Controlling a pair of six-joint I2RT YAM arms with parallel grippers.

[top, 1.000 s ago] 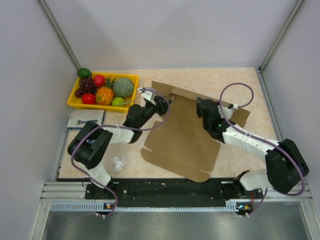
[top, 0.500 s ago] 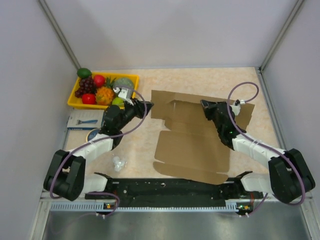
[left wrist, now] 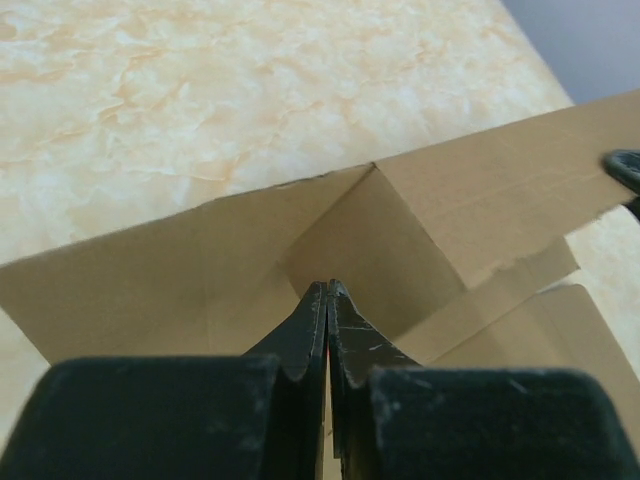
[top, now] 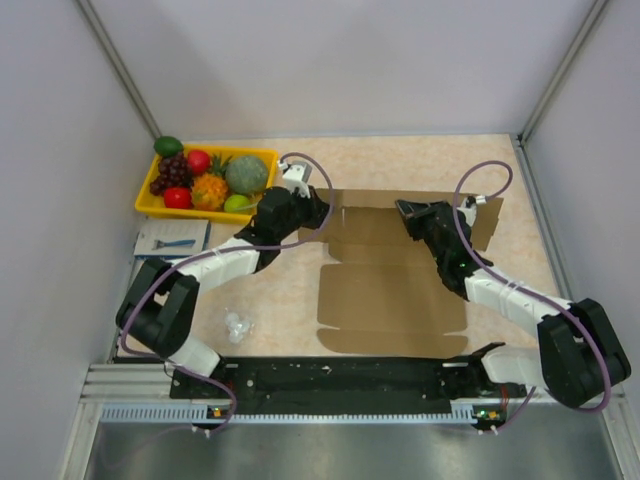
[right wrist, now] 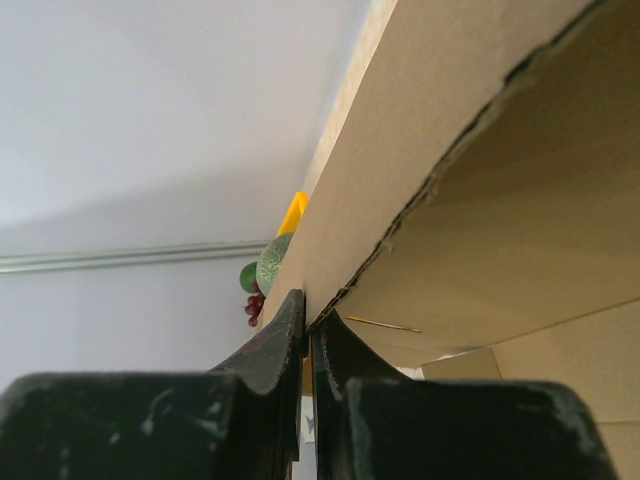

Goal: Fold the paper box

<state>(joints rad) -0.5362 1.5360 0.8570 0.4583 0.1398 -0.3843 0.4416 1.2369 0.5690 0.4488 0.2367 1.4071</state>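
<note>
The paper box (top: pixel 395 295), plain brown cardboard, lies flat mid-table with its back panel standing up between my two grippers. My left gripper (top: pixel 320 208) is at that panel's left end. In the left wrist view it (left wrist: pixel 328 288) is shut, its tips meeting against a fold in the cardboard (left wrist: pixel 480 190), and I see no cardboard between the fingers. My right gripper (top: pixel 403 208) is near the panel's right part. The right wrist view shows it (right wrist: pixel 308 318) shut on the edge of the raised cardboard (right wrist: pixel 480 120).
A yellow tray (top: pixel 215 149) of fruit stands at the back left, close behind my left forearm, and a green melon (right wrist: pixel 275 262) from it shows past the right fingers. A blue-white packet (top: pixel 172 238) and a small clear object (top: pixel 237 323) lie at the left.
My left arm swung right to the box's back-left corner and its gripper shut. The box turned square to the table. The right gripper kept its hold.
</note>
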